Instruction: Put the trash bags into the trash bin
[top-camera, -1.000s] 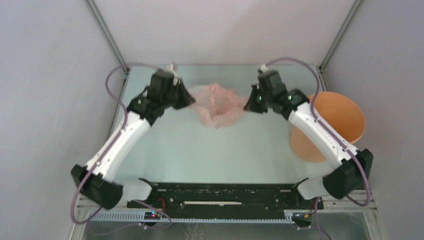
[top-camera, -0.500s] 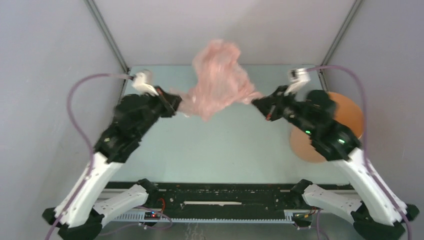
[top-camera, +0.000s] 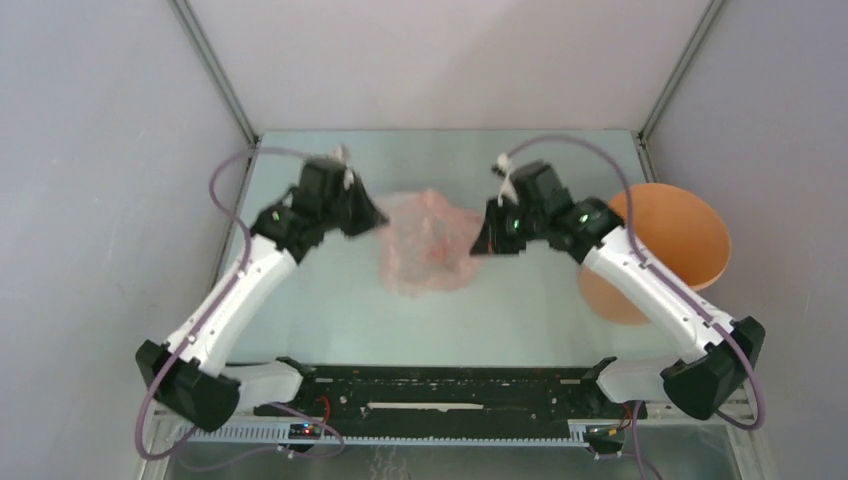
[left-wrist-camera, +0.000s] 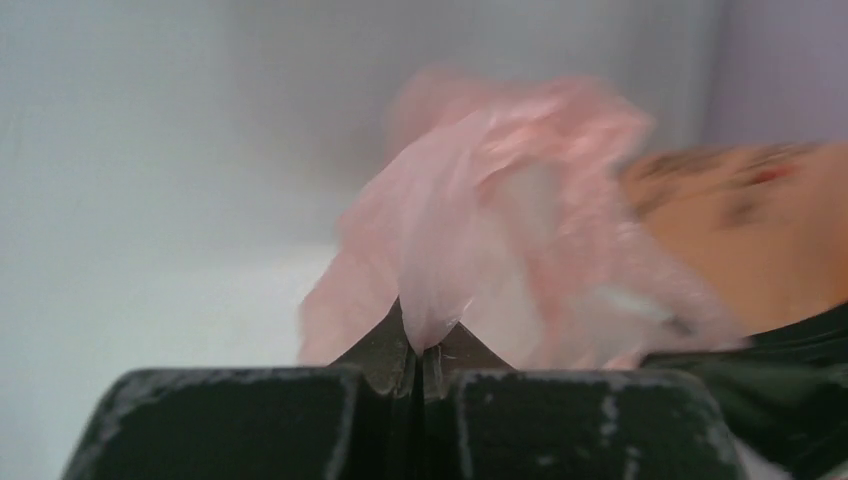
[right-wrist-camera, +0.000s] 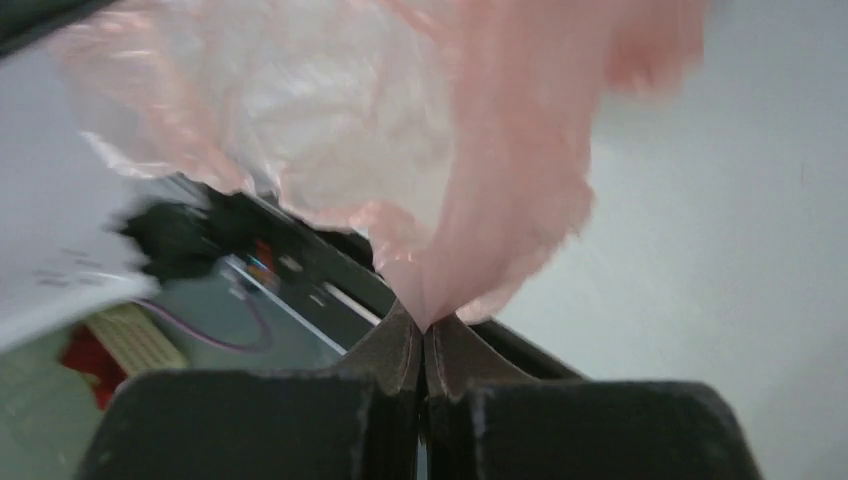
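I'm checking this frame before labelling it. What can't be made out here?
- Top view: left fingers and right fingers, hidden under their wrists.
- Top view: the trash bin's near-left side, behind the right arm.
- Left wrist view: trash bag's folds and the orange shape behind, motion-blurred.

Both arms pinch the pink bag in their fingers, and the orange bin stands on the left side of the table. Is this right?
No. The left fingers and the right fingers do pinch the pink bag, but the orange bin stands on the right side of the table; the top external view shows it.
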